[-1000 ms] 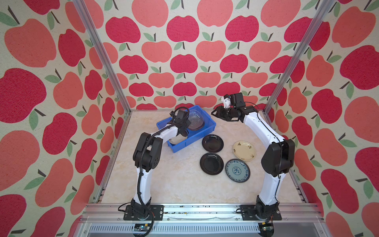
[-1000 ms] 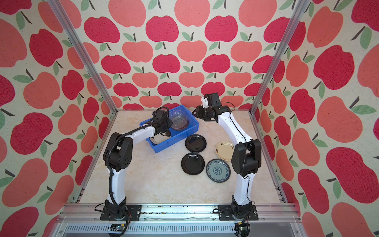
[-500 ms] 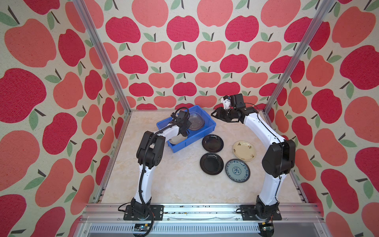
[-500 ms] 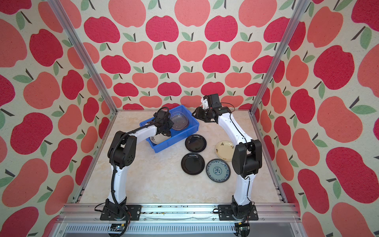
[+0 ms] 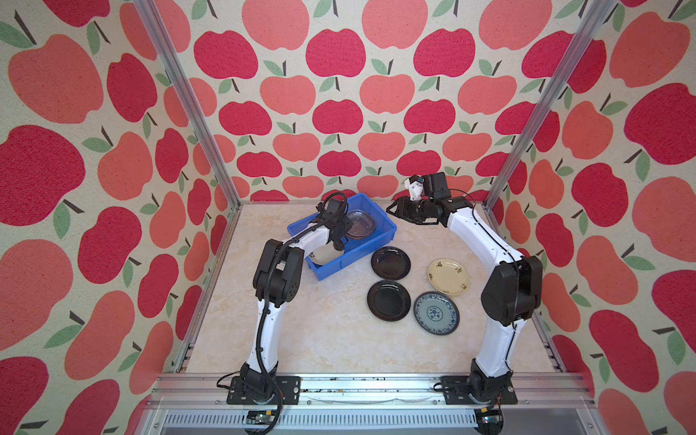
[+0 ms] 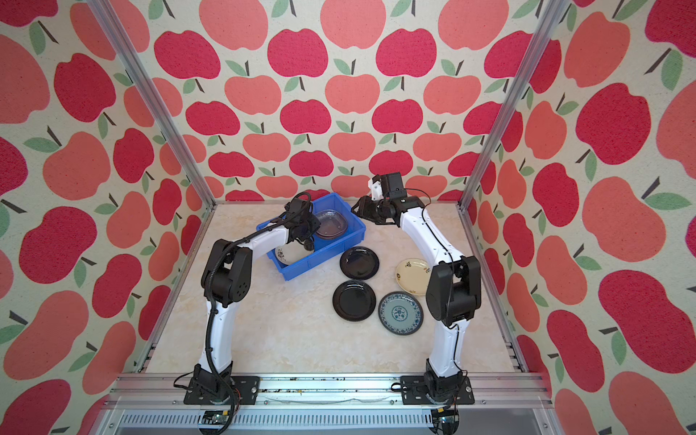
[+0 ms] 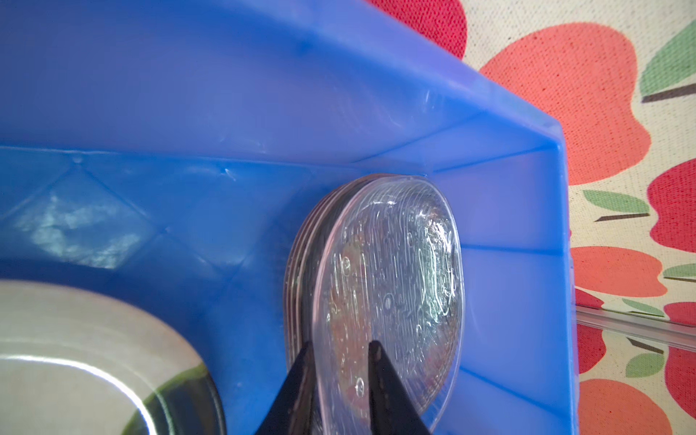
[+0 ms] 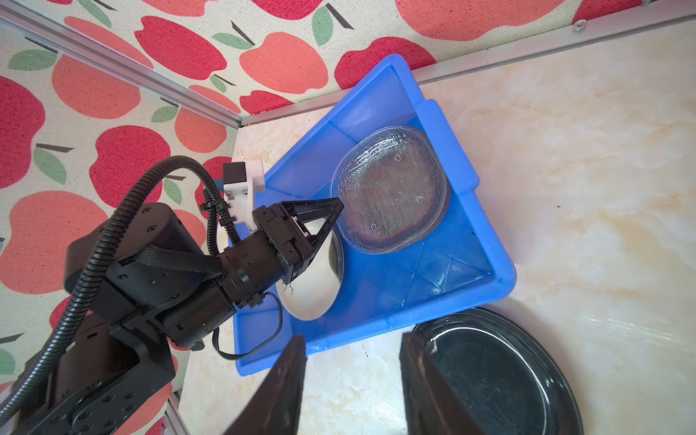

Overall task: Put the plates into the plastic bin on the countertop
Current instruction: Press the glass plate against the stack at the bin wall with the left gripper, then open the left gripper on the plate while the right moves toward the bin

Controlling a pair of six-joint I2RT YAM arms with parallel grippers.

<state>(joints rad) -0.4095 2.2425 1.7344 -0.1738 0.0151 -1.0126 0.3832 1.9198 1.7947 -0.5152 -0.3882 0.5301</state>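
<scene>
- Seeing my left gripper (image 7: 341, 344) narrowly parted astride the rim of the top clear glass plate (image 7: 388, 282), which lies stacked at one end of the plastic bin (image 7: 508, 211).
- My right gripper (image 8: 354, 337) gapes empty above the countertop (image 8: 565, 150), beside a black plate (image 8: 489, 376).
- I judge the plates stiff, slick and chippable; I'd pinch each by its rim.
- The white plate (image 7: 75, 357) is cut off and blurred; I can't count the glass stack.

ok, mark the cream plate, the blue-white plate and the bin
cream plate (image 5: 449, 277): in a top view, centre of its face
blue-white plate (image 5: 437, 313): in a top view, central medallion
bin (image 5: 357, 253): in a top view, outer long wall
</scene>
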